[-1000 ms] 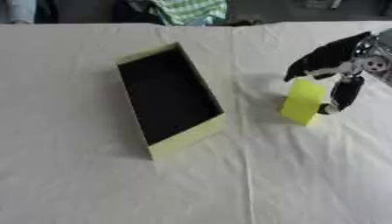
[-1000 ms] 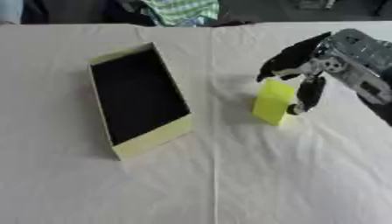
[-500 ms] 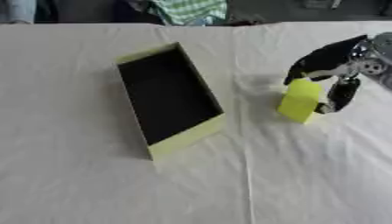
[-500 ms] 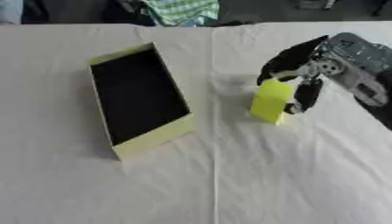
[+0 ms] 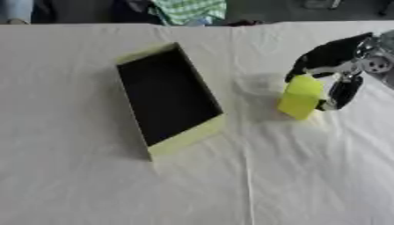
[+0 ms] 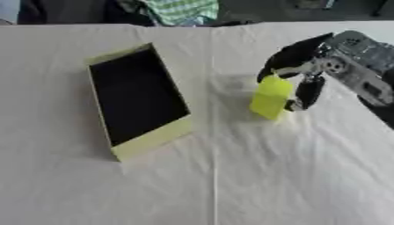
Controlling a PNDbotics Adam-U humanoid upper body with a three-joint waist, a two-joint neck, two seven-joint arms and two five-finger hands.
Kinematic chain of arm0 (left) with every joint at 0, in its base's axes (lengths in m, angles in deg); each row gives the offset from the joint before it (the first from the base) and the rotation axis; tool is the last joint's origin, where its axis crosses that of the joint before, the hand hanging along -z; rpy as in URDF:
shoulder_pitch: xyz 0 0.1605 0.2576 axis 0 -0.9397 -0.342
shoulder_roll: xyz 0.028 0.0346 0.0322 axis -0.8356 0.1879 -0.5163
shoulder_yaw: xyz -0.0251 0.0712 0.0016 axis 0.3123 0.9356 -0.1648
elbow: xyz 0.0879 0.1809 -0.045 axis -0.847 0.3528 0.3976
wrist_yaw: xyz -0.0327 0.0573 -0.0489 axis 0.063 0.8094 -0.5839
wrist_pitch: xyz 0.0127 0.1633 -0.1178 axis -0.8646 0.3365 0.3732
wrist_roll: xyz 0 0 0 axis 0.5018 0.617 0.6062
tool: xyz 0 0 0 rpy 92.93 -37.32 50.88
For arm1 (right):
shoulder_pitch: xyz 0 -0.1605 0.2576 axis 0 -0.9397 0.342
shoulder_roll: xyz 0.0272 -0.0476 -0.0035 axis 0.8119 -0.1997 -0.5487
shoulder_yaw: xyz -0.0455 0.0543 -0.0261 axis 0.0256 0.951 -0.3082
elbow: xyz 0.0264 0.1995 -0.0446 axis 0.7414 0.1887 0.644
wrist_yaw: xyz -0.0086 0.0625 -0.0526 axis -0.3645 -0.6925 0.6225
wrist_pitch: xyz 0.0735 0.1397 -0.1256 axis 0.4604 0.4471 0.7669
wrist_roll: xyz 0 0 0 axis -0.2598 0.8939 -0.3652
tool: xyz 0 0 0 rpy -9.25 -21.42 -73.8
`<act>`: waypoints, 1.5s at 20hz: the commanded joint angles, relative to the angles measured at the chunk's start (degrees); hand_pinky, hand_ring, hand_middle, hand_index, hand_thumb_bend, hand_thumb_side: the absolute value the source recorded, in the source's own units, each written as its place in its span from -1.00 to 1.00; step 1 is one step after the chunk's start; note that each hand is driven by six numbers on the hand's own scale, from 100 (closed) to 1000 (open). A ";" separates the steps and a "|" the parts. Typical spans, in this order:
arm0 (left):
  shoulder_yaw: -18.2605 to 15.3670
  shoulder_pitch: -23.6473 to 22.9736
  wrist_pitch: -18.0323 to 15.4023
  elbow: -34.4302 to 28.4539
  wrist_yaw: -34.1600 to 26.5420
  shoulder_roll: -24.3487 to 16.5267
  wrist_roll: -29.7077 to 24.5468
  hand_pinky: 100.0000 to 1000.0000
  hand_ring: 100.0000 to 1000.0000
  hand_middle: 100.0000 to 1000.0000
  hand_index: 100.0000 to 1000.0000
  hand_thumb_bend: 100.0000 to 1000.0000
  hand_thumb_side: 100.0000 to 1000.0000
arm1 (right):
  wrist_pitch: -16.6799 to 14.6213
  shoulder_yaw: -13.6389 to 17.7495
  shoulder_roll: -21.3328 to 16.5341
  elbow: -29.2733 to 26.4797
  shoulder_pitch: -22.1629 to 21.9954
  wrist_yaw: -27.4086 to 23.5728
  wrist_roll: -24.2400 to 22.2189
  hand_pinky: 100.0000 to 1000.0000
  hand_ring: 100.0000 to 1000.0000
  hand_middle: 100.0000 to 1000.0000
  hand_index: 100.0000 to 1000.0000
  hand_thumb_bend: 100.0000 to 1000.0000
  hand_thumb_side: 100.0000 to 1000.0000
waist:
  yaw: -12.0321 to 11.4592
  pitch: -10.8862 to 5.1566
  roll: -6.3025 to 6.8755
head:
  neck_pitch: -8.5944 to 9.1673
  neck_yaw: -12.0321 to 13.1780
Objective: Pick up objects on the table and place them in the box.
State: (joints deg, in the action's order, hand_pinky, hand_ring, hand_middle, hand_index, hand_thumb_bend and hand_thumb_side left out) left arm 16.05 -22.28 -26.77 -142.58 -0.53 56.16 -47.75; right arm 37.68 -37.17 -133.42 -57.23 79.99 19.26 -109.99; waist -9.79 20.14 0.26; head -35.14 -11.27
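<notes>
My right hand (image 6: 296, 66) grasps the yellow rectangular block (image 6: 271, 97), which sits at three o'clock of the open yellow black-lined cardboard box (image 5: 168, 98) on the white-clothed desk (image 5: 92, 184).

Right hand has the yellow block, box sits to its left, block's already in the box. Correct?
Not quite. The right hand does hold the yellow block, and the box is to its left, but the block is not in the box. It is outside, over the cloth on the box's right. The box's dark inside looks empty. The left eye view shows this.
</notes>
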 commanded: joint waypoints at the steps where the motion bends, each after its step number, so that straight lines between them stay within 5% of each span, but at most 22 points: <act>1: -0.22 0.17 0.13 -1.17 0.04 -1.72 -0.08 0.23 0.07 0.05 0.35 -1.00 0.48 | 1.23 1.94 -3.02 -2.54 0.45 -2.04 0.03 0.67 0.86 0.34 0.27 -1.00 -0.90 | 0.18 -1.49 -0.65 | 0.36 0.07; 12: -0.15 0.15 0.35 -1.18 0.30 -2.04 -0.06 0.24 0.07 0.05 0.35 -1.00 0.46 | 6.65 4.43 -1.87 -10.91 5.77 -11.17 -6.00 0.62 0.76 0.14 0.23 -1.00 -0.88 | 0.70 -3.00 -1.08 | 0.02 0.23; 17: 0.11 0.22 0.38 -1.18 0.31 -2.14 -0.24 0.24 0.07 0.05 0.35 -1.00 0.46 | 8.86 2.01 2.65 -10.41 13.32 -13.83 -6.68 0.62 0.74 0.12 0.23 -1.00 -0.88 | 0.67 -3.67 -1.43 | -0.20 0.01; 21: 0.10 0.18 0.38 -1.18 0.32 -2.15 -0.25 0.24 0.07 0.05 0.35 -1.00 0.46 | 8.72 1.19 3.80 -8.97 14.95 -13.78 -6.69 0.62 0.74 0.12 0.23 -1.00 -0.88 | 0.78 -3.75 -1.44 | -0.24 0.09; 22: 0.16 0.24 0.35 -1.18 0.29 -2.12 -0.28 0.24 0.08 0.05 0.35 -1.00 0.46 | 8.61 1.17 3.93 -8.91 15.09 -13.79 -6.66 0.62 0.72 0.08 0.22 -1.00 -0.29 | 0.73 -3.78 -1.40 | -0.36 -0.15; 23: 0.63 0.74 0.24 -1.18 0.09 -1.91 -0.52 0.24 0.08 0.05 0.34 -1.00 0.46 | 8.31 1.27 4.56 -9.42 15.73 -14.15 -6.57 0.62 0.71 0.07 0.22 -1.00 -0.85 | 0.13 -3.90 -1.34 | -0.83 -1.33; 26: 1.86 2.04 0.10 -1.18 -0.54 -1.33 -1.45 0.24 0.08 0.05 0.34 -1.00 0.46 | 9.43 0.54 8.03 -8.63 19.21 -16.10 -6.68 0.62 0.69 0.04 0.22 -1.00 -0.83 | -2.19 -3.97 -1.54 | -1.77 -3.78; 30: 2.23 2.76 0.05 -1.18 -1.05 -0.84 -2.04 0.24 0.08 0.05 0.35 -1.00 0.46 | 11.19 -2.15 13.27 -3.92 24.12 -16.78 -6.69 0.62 0.67 0.01 0.22 -1.00 -0.80 | -2.92 -3.65 -1.53 | -1.95 -3.71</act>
State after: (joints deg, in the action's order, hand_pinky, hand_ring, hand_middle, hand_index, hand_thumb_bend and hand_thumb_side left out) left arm 18.22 -20.13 -26.66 -142.60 -1.33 56.19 -49.45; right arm 48.25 -39.21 -120.77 -62.29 102.71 2.95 -116.76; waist -12.66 18.22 -0.62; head -36.51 -14.84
